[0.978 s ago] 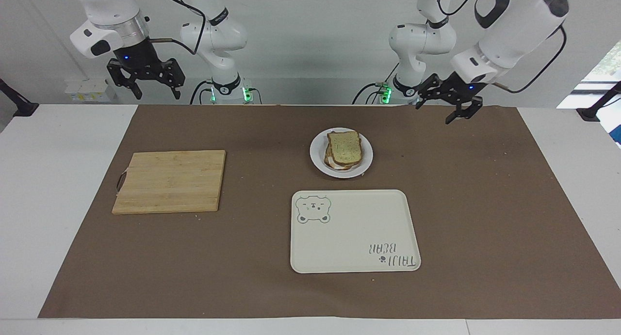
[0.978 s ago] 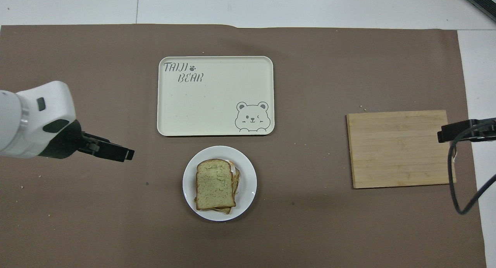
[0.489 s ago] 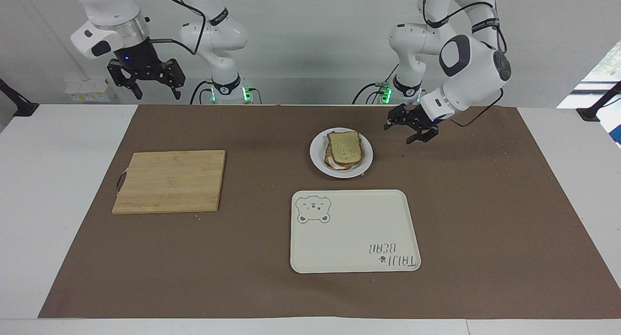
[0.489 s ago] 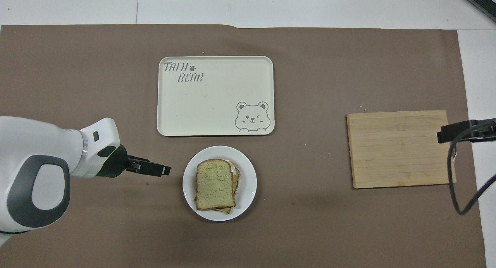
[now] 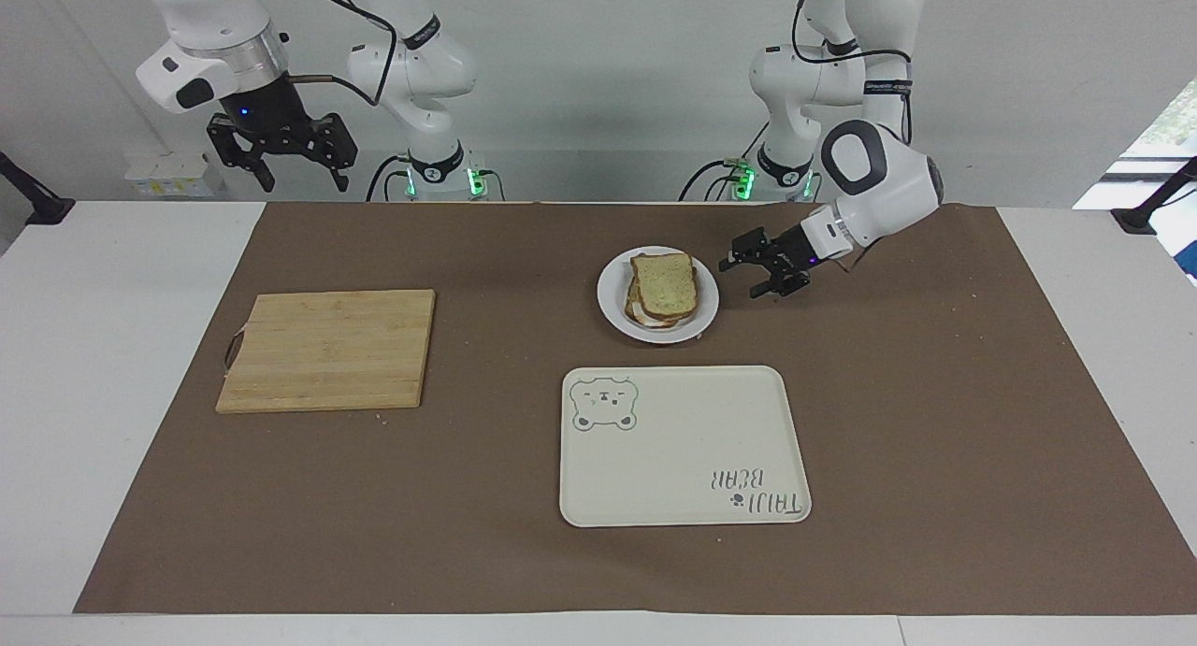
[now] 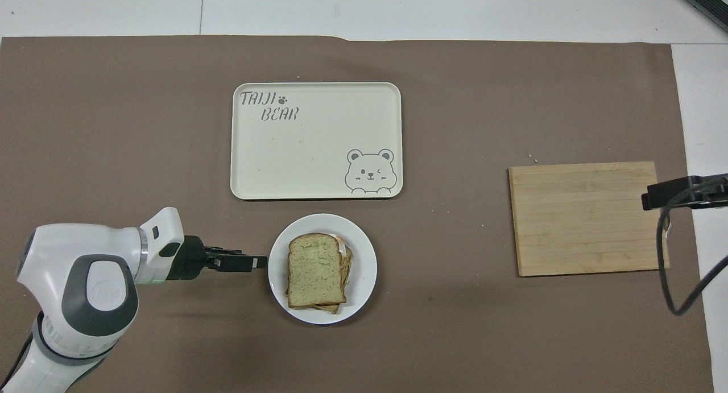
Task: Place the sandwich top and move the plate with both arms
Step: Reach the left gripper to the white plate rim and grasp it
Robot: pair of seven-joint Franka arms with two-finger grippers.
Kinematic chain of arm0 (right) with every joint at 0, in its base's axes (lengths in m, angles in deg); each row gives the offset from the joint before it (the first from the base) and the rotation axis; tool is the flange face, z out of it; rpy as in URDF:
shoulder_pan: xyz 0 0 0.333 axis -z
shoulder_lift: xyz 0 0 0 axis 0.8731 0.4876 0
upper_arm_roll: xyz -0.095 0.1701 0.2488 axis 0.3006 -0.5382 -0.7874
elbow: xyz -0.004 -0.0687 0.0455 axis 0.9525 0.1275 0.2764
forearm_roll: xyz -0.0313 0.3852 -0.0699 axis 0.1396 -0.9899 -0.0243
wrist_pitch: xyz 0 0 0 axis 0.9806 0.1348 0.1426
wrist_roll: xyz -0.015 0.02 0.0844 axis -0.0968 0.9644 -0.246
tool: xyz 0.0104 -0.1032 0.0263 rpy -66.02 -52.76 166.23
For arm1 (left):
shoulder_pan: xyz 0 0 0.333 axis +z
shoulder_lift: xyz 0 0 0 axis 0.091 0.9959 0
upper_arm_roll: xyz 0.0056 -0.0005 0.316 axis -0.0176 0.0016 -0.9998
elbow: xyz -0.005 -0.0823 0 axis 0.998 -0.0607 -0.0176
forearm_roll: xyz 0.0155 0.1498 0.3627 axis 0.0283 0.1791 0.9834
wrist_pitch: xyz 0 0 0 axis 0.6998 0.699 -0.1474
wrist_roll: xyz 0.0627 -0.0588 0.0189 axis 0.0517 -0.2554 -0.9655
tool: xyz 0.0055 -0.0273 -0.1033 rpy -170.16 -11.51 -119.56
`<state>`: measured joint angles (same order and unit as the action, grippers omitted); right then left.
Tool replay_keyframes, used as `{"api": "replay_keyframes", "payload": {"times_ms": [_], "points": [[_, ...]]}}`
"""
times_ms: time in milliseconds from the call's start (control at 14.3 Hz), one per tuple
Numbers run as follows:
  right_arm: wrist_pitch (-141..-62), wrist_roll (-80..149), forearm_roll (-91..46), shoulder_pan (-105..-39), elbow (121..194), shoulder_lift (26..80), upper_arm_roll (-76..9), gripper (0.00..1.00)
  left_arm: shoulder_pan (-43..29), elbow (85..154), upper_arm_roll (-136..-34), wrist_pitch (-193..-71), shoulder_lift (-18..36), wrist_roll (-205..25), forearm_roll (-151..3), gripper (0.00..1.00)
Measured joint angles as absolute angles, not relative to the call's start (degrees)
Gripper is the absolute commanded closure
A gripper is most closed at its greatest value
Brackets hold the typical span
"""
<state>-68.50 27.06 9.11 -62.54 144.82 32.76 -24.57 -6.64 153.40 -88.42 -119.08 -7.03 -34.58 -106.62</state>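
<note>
The sandwich top (image 5: 665,284) (image 6: 315,269), a speckled slice with a brown crust, lies on the stacked sandwich on the round white plate (image 5: 612,297) (image 6: 364,268). My left gripper (image 5: 741,277) (image 6: 259,262) is low over the mat, just beside the plate's rim at the left arm's end. Its jaws are open and hold nothing. A small gap shows between its tips and the rim. My right gripper (image 5: 301,180) (image 6: 677,191) waits raised and open over the cutting board's outer edge.
A cream tray with a bear drawing (image 5: 683,445) (image 6: 315,140) lies just farther from the robots than the plate. A wooden cutting board (image 5: 329,349) (image 6: 586,218) sits toward the right arm's end. A brown mat covers the table.
My left arm has swung down and in toward the plate, bringing its gripper from high over the mat to beside the plate's rim. The right arm, plate and sandwich have stayed put.
</note>
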Motion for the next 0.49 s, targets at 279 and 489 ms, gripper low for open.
{"api": "replay_keyframes", "payload": {"times_ms": [279,489], "points": [[-68.5,27.06,9.11,-62.54,144.82,32.74,-24.57,0.0,-9.19,154.19,-88.34,-122.55,-3.06,-30.65,-113.27,0.3],[-68.5,27.06,9.11,-62.54,144.83,32.73,-24.57,0.0,-10.51,154.32,-88.3,-123.26,-1.06,-30.14,-114.88,0.7]]}}
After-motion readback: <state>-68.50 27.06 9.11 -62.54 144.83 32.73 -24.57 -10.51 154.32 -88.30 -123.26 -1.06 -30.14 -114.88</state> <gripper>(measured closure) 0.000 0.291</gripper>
